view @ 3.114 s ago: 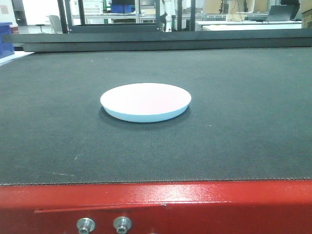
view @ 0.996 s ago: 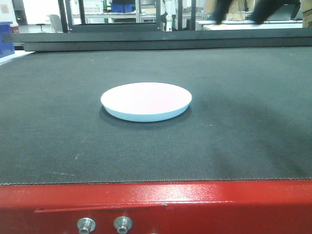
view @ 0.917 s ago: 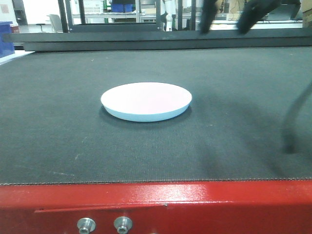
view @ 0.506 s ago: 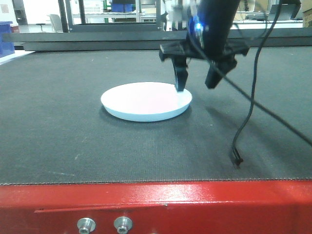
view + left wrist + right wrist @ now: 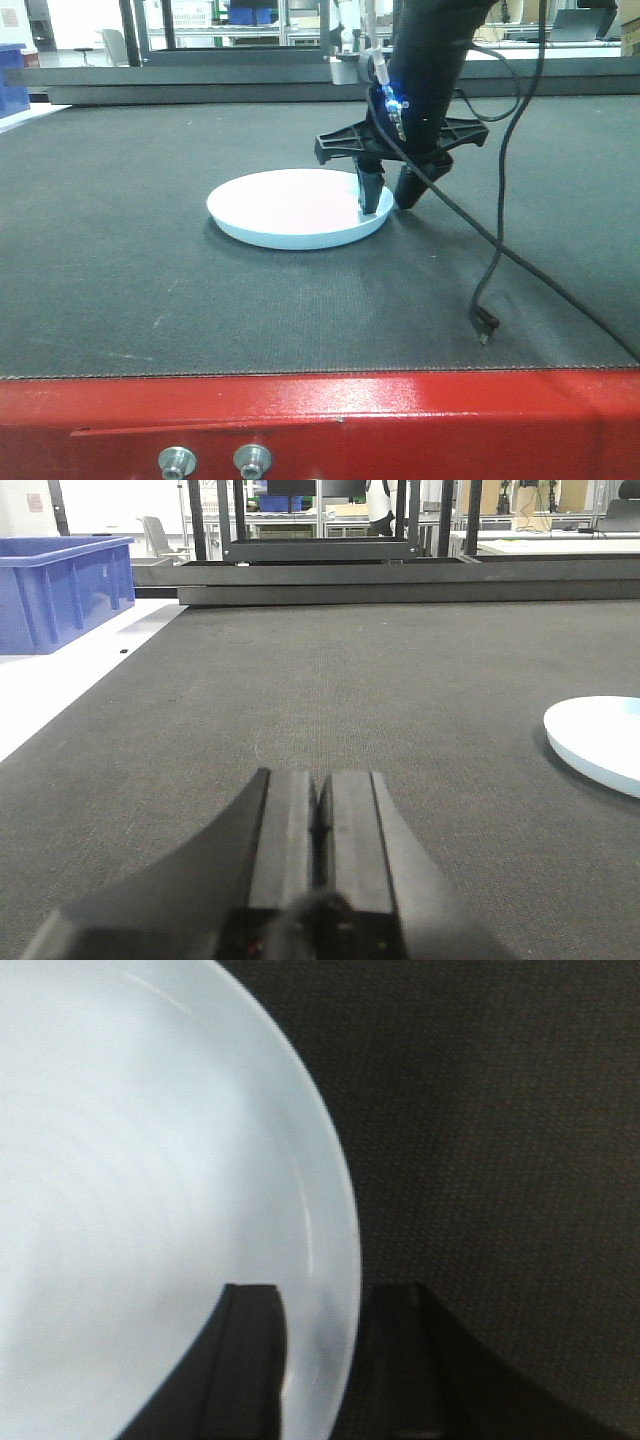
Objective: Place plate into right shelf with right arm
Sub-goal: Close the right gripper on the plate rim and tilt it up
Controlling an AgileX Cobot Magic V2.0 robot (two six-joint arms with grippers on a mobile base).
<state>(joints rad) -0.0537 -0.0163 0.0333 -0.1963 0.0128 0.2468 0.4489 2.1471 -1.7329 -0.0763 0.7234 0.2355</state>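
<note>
The white plate with its pale blue rim lies flat on the dark mat. My right arm reaches down to its right edge. The right gripper is open and straddles the rim, one finger over the plate's inside and the other outside on the mat. In the right wrist view the plate fills the left side, and the right gripper has the rim in its gap without pinching it. My left gripper is shut and empty, well above the mat, with the plate far to its right. The right shelf is out of view.
The mat ends at a red table frame in front and a raised dark ledge at the back. A loose black cable hangs from the right arm onto the mat. A blue bin stands beyond the mat's left edge.
The right arm came in from the upper right and dropped down. Its open gripper went from above the plate's right edge to astride the rim. The plate has not moved.
</note>
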